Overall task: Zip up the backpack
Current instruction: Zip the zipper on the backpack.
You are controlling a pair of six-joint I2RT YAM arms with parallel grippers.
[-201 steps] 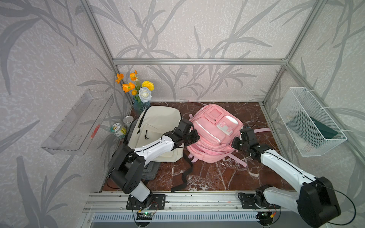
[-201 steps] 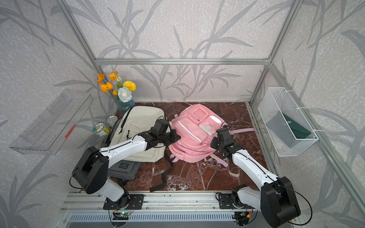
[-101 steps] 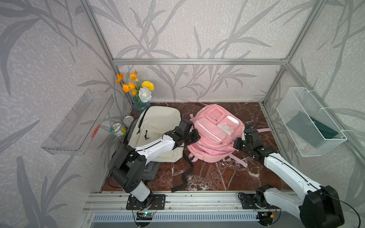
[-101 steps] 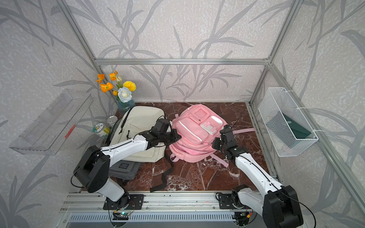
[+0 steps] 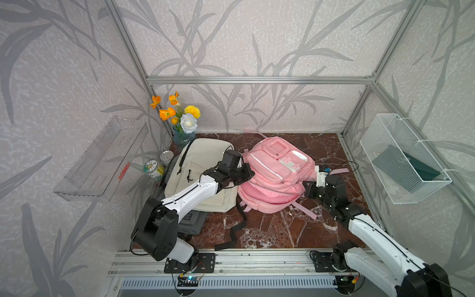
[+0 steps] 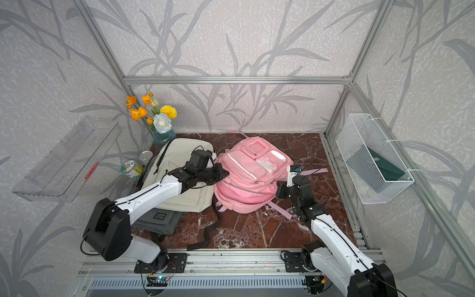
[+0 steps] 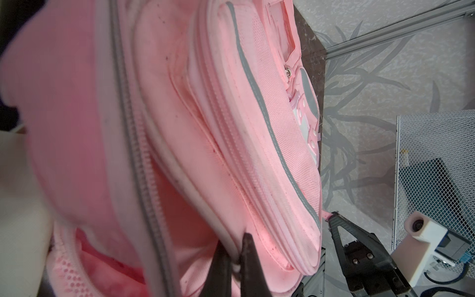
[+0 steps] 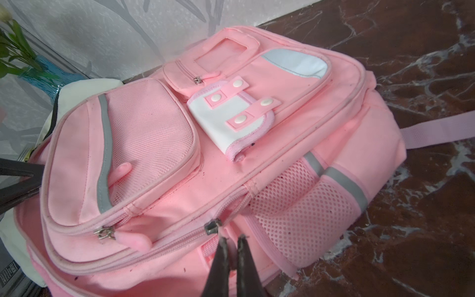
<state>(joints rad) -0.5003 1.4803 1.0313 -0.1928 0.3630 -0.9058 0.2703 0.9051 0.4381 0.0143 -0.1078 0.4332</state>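
Pink fabric backpack (image 5: 276, 177) lies centred on the dark red marble tabletop (image 5: 270, 231), between a cream canvas backpack (image 5: 200, 156) at left and a white wire basket (image 5: 401, 164) on the right wall. The left gripper (image 7: 234, 246) pinches its piped edge; the right gripper (image 8: 232, 239) is clamped on its pink zipper pull (image 7: 326, 216).

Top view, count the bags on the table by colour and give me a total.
pink backpack: 1
cream backpack: 1
grey bag, partly under the cream one: 1
Total: 3
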